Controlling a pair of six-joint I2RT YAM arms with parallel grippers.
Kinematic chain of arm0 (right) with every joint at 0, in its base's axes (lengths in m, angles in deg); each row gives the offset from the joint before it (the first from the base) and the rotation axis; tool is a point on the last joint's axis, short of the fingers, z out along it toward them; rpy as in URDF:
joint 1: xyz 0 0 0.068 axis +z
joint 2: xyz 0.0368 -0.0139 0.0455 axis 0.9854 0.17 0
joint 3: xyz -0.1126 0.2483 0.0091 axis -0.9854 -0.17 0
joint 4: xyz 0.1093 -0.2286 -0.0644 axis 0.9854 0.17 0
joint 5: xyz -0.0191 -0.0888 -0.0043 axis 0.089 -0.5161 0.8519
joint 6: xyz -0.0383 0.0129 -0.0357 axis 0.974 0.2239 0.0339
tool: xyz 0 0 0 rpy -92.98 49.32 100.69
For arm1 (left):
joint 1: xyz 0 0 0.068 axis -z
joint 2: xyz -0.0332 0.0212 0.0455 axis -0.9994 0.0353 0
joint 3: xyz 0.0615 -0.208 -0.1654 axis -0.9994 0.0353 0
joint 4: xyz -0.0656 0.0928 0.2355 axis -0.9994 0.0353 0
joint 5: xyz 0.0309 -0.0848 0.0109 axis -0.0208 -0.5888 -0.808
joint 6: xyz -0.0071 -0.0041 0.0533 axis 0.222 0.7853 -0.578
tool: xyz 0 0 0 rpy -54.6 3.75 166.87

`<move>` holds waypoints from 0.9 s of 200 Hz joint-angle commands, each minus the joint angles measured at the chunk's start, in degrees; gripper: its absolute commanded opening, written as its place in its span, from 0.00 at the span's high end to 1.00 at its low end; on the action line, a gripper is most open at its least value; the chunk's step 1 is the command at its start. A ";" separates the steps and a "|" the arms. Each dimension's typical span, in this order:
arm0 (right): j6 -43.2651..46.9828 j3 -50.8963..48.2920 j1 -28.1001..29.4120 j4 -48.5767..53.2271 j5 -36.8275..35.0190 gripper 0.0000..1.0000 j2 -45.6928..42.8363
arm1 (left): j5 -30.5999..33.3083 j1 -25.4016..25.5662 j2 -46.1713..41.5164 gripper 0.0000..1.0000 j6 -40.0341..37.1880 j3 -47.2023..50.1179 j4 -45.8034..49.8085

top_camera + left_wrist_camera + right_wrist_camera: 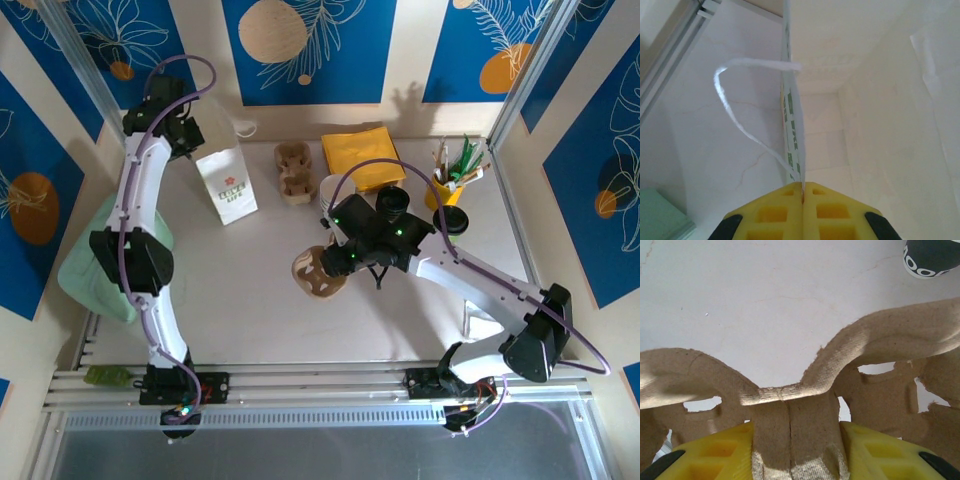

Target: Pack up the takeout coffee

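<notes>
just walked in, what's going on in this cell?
Both arms are busy. The left gripper is pinched shut on the rim of the white paper bag, which stands upright at the far left of the table. The right gripper is clamped on the centre ridge of a brown pulp cup carrier near the middle of the table. The carrier looks empty.

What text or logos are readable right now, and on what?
Green lettering under a red flower logo, white paper bag: too small to read.
Green print along that bag's edge, left wrist view: edge-on, unreadable.
"OO": white letters, cut off, on a dark round object, right wrist view.
</notes>
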 commanded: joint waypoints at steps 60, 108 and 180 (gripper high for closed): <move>-1.18 -0.65 -0.74 1.47 -0.09 0.58 -2.65 | -11.86 -0.39 -19.84 1.00 3.19 17.70 -2.41; -1.33 -0.21 -1.01 2.05 0.25 0.58 -2.93 | -18.36 0.78 -31.98 1.00 5.88 30.24 -4.77; -0.72 0.73 -1.54 2.91 -0.03 0.58 -6.26 | -26.72 5.41 -44.54 1.00 11.43 43.54 -5.62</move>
